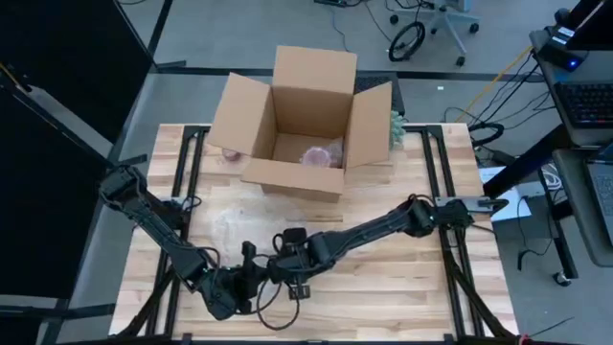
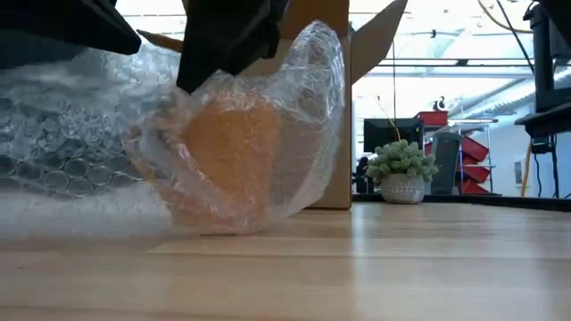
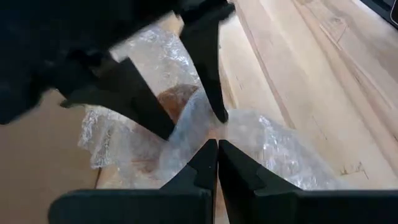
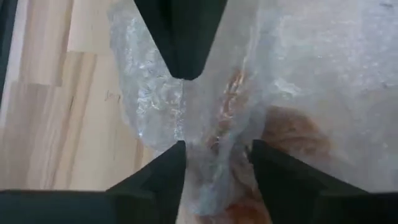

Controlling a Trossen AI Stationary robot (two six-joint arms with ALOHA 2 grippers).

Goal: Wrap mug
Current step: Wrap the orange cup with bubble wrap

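At the near edge of the pale wooden worktop [image 1: 402,278], the left pincer [image 3: 217,149] had its fingers pressed together on clear bubble wrap [image 2: 80,134], while the right pincer [image 4: 214,155] stood apart around a fold of the same wrap. The orange-brown mug [image 2: 227,152] lay inside that wrap between them. Beyond stood an open brown cardboard box [image 1: 306,125] and a small potted plant [image 2: 401,174].

Mug [image 2: 234,147] is showing only as an orange blur thru bubble wrap [image 2: 294,107]; handle and rim aren't readable. Arms are covering both in high view. Pink obj [image 1: 317,155] in the cardboard box [image 1: 308,72] is too small to ID.
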